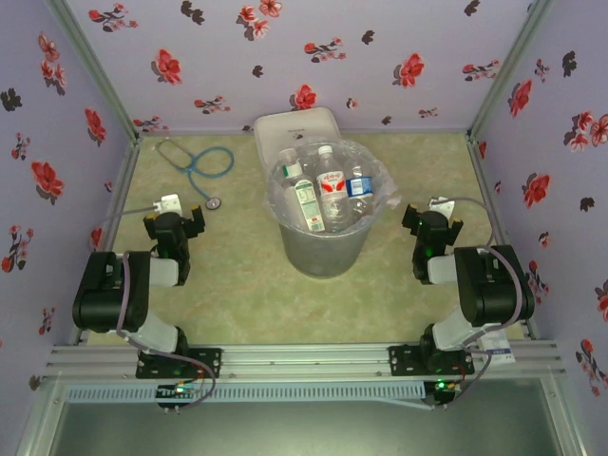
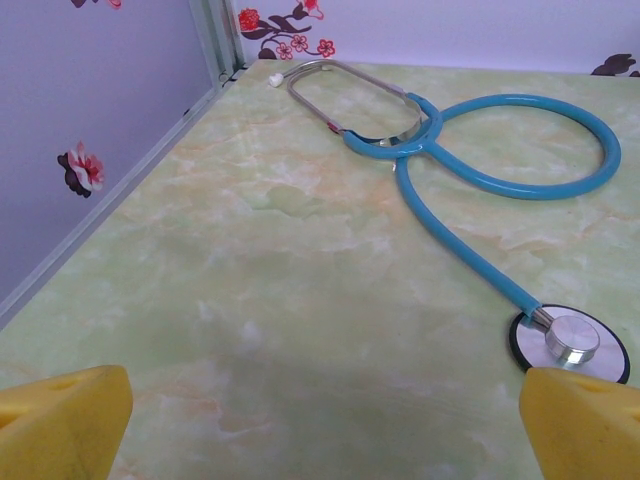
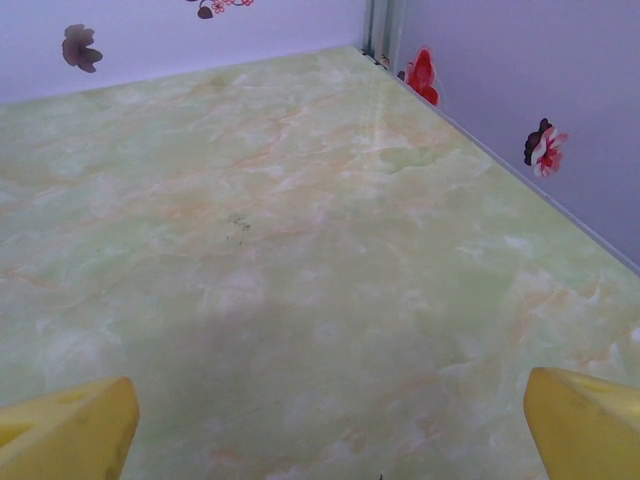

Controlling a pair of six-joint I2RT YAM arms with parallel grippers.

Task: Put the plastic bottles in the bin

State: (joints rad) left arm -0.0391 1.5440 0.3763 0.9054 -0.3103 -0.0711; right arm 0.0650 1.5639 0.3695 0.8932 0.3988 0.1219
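Plastic bottles sit upright in the bin, mid-table toward the far side. The left gripper and right gripper both gape apart, empty. One risk: a far reach by the left arm could snag the stethoscope just ahead.

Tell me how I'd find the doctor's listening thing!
Start at the big grey bin of bottles in the middle of the table. Look to its left, toward the far corner: the stethoscope lies there, the only thing with a looping teal tube and a round silver disc.
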